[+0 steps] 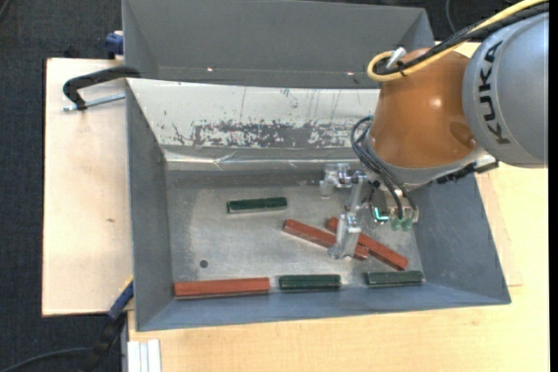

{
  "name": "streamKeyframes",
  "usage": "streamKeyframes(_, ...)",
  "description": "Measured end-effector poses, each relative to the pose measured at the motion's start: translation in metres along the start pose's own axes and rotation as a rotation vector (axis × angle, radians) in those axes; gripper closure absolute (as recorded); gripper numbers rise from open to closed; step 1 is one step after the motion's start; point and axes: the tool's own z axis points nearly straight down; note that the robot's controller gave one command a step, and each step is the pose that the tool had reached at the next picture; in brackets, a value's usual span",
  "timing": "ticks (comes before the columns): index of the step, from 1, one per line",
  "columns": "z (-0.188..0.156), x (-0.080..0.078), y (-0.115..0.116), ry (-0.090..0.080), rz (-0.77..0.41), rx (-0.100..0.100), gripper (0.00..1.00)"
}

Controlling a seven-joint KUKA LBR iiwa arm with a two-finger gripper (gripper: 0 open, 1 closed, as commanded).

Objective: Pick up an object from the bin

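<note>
Green bars (256,205): three, lying apart.
Red bars (305,231): three countable; one front-left, two crossed mid-right.
Gripper (347,245): low over the crossed pair, partly hiding them; cannot tell how wide it stands.

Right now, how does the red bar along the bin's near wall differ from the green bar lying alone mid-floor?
The red bar is plainly longer than the green bar. The red bar lies along the near wall of the bin, toward its left corner, while the green bar sits on open floor. Both are slim bars lying flat, nearly parallel, left of the gripper and apart from it.
</note>
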Motion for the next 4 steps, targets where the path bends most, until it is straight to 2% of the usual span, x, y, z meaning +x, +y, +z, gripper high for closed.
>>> streamKeyframes(1,0.100,-0.010,-0.057,0.000,-0.047,0.002,0.00)
streamKeyframes(2,0.096,-0.011,-0.055,-0.006,-0.049,0.000,1.00)
streamKeyframes(3,-0.026,-0.023,-0.043,-0.019,-0.061,0.001,1.00)
streamKeyframes(4,-0.096,-0.004,-0.028,-0.017,-0.249,0.002,1.00)
